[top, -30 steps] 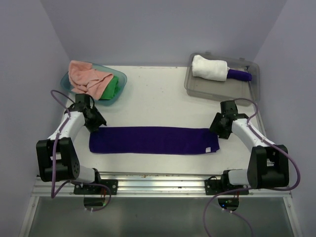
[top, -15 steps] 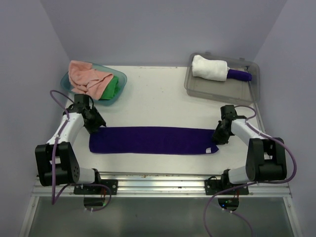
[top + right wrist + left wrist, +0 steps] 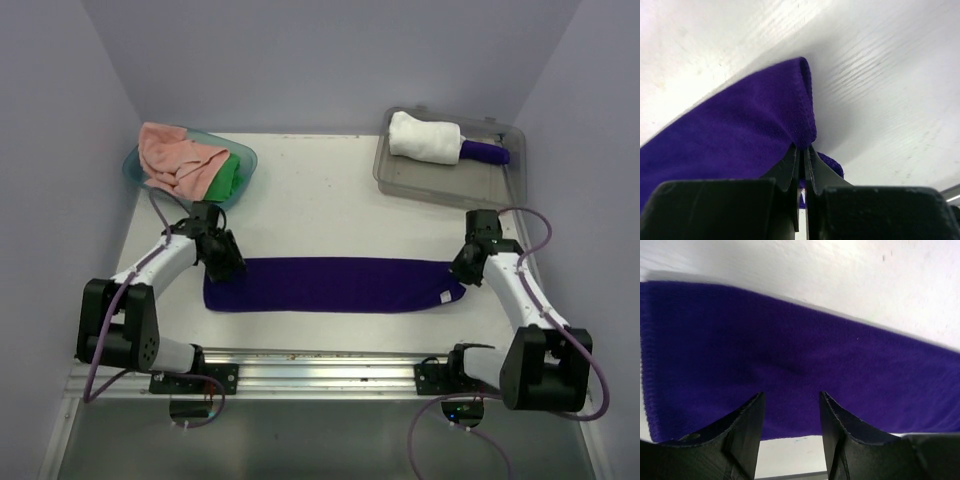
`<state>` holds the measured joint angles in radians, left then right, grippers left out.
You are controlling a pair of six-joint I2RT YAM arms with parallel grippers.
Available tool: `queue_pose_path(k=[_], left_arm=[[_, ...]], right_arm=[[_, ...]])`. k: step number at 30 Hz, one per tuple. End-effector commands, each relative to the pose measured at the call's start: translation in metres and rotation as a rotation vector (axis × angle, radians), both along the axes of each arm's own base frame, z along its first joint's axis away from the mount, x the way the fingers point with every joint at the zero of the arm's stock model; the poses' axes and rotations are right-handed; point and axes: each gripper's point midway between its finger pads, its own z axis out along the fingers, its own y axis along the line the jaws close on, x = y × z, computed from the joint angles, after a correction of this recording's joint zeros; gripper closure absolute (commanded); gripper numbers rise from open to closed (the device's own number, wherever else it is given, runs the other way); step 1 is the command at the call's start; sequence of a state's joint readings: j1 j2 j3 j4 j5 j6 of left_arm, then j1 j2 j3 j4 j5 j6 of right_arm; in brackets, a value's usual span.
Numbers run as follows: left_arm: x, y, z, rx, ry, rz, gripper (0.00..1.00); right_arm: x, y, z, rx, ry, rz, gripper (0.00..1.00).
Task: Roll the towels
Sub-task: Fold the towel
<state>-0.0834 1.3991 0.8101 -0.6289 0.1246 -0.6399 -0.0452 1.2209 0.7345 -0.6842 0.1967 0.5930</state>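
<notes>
Purple towel (image 3: 330,285) clamped in right gripper (image 3: 463,272), left gripper (image 3: 225,265) spread; tub (image 3: 246,160) holds pink towel (image 3: 170,155), green towel (image 3: 228,178); tray (image 3: 495,185) holds white towel (image 3: 420,138)

My white table (image 3: 330,200) carries a dark purple towel (image 3: 330,284), spread flat as a long strip from my left claw (image 3: 224,262) across to my right claw (image 3: 463,272). Beyond my left claw sits a teal tub (image 3: 247,162). Beyond my right claw sits a clear grey tray (image 3: 450,182).

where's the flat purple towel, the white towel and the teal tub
flat purple towel (image 3: 330,285), top external view, middle of the strip
white towel (image 3: 420,137), top external view, middle of the roll
teal tub (image 3: 243,150), top external view, far right rim
</notes>
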Motion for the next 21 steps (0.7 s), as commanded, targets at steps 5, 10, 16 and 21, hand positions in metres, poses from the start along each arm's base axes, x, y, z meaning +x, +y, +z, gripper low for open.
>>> queue_pose_path(k=[5, 10, 16, 21], left_arm=[[-0.007, -0.049, -0.020, -0.081, 0.020, -0.078, 0.50], [0.000, -0.086, -0.026, -0.102, 0.007, -0.165, 0.50], [0.008, -0.142, -0.023, -0.129, -0.037, -0.354, 0.51], [0.020, -0.136, 0.013, -0.074, -0.128, -0.399, 0.49]], right_arm=[[0.014, -0.036, 0.094, -0.203, -0.178, -0.042, 1.00], [0.018, -0.041, 0.146, -0.233, -0.285, -0.059, 1.00], [0.038, -0.010, 0.186, -0.130, -0.421, 0.049, 1.00], [0.048, 0.060, 0.199, -0.132, -0.446, 0.258, 1.00]])
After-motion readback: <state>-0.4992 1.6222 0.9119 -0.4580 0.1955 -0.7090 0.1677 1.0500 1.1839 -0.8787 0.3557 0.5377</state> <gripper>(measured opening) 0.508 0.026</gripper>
